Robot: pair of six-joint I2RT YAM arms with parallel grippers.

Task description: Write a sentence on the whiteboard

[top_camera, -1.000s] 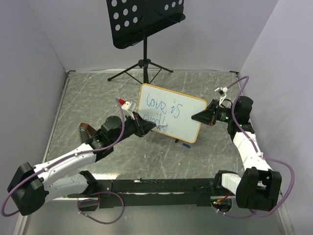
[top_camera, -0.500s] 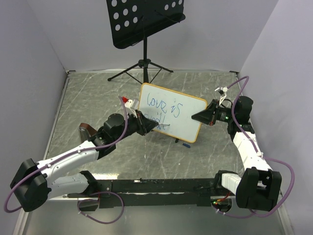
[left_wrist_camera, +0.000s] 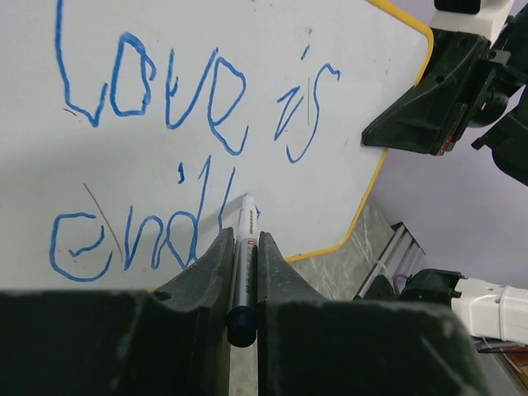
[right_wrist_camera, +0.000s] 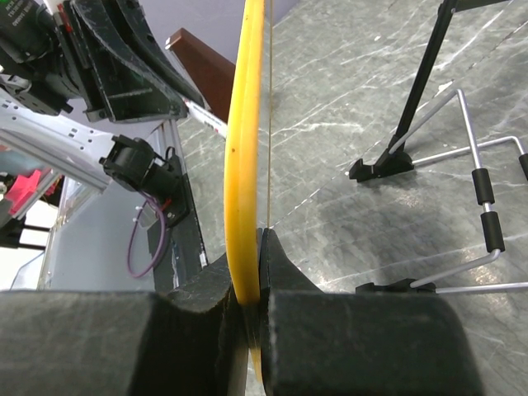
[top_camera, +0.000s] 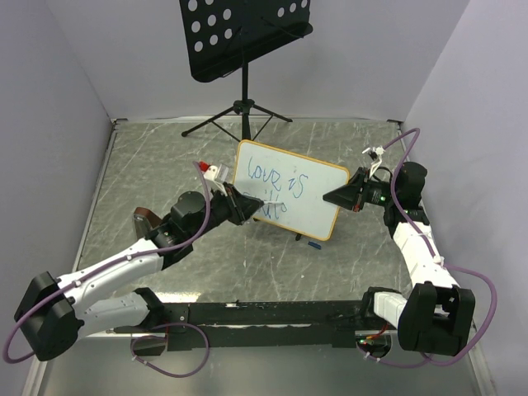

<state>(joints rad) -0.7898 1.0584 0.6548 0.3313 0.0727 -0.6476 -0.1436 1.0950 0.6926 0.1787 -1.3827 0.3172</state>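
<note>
This is a robotics lab cell, set up as a test bench. Plain pale walls (top_camera: 49, 99) box in a grey stone-patterned table (top_camera: 148, 165) on three sides. Two white-and-black robot arms, the left arm (top_camera: 115, 268) and the right arm (top_camera: 417, 247), are bolted to a black rail (top_camera: 264, 313) at the near edge. Purple cables (top_camera: 495, 304) loop loose from their joints. The props are few: a black perforated music stand (top_camera: 244, 33) at the back and a small whiteboard (top_camera: 309, 194) between the arms.
</note>
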